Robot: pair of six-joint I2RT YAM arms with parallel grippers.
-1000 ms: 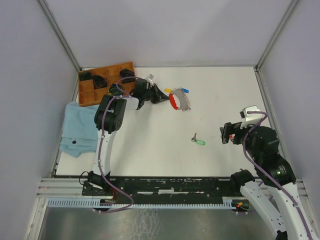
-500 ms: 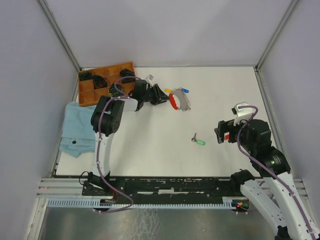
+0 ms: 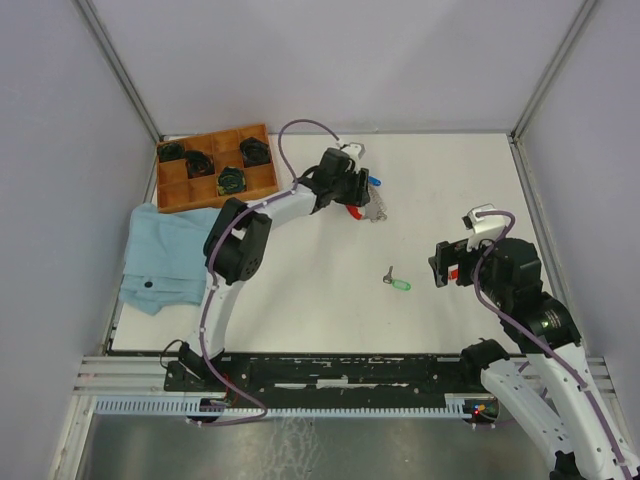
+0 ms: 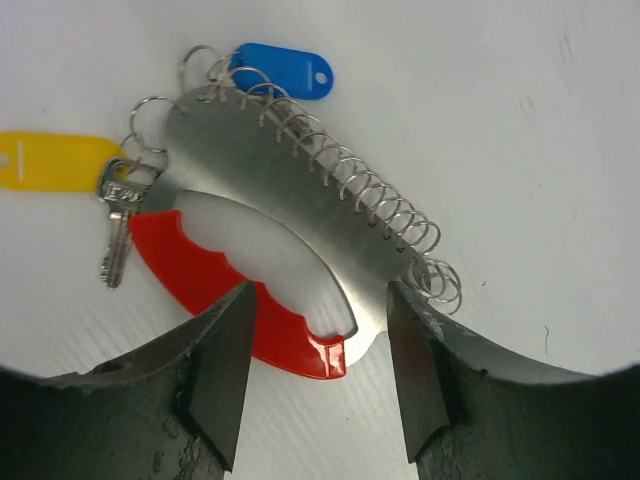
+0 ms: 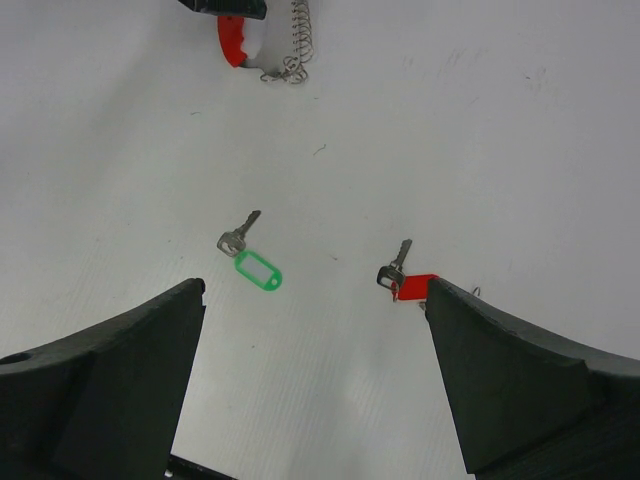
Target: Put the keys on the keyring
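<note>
At the table's far-left corner, a brown wooden compartment tray (image 3: 182, 190) holds four dark round coils (image 3: 231, 180), one per cell. The left gripper (image 4: 318, 335) stands open astride the red-handled silver keyring (image 4: 280, 190), on which hangs a small silver key (image 4: 115, 240) with an unreadable stamp. The right gripper (image 5: 315, 290) gapes wide above the green-tagged key (image 5: 250, 258) and the red-tagged key (image 5: 400, 275).

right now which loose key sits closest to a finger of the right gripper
The red-tagged key: its tag reaches the finger's edge in the wrist view. The green-tagged key lies apart from both.
</note>
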